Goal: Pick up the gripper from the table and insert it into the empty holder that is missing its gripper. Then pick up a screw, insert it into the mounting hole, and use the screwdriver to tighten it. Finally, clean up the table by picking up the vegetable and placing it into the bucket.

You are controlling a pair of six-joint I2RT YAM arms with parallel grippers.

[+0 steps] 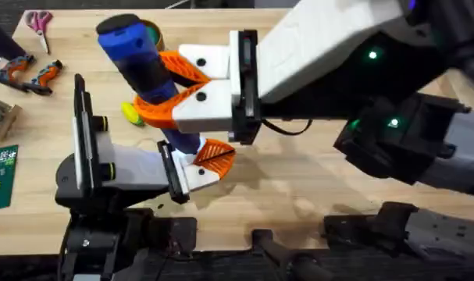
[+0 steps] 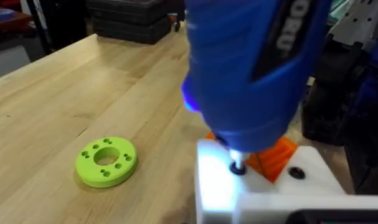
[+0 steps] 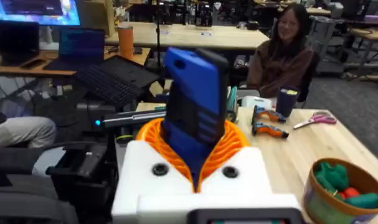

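Note:
My right gripper (image 1: 155, 82) reaches across the table and is shut on the blue screwdriver (image 1: 131, 47), its orange pads clamped on both sides of the barrel (image 3: 195, 93). The screwdriver (image 2: 251, 62) points down with its tip on a screw (image 2: 237, 167) in the white holder (image 2: 220, 186). The orange gripper (image 2: 277, 155) sits in that holder at the end of my left arm (image 1: 196, 165). The yellow-green vegetable (image 1: 131, 113) lies on the table beside the screwdriver. The bucket (image 3: 344, 193) stands at the back, with green and red toy foods inside.
A green round disc with holes (image 2: 106, 162) lies on the wood near the holder. Pink-handled scissors (image 1: 39, 21) and orange-and-black hand tools (image 1: 33, 74) sit at the back left. A green circuit board (image 1: 1, 176) lies at the left edge.

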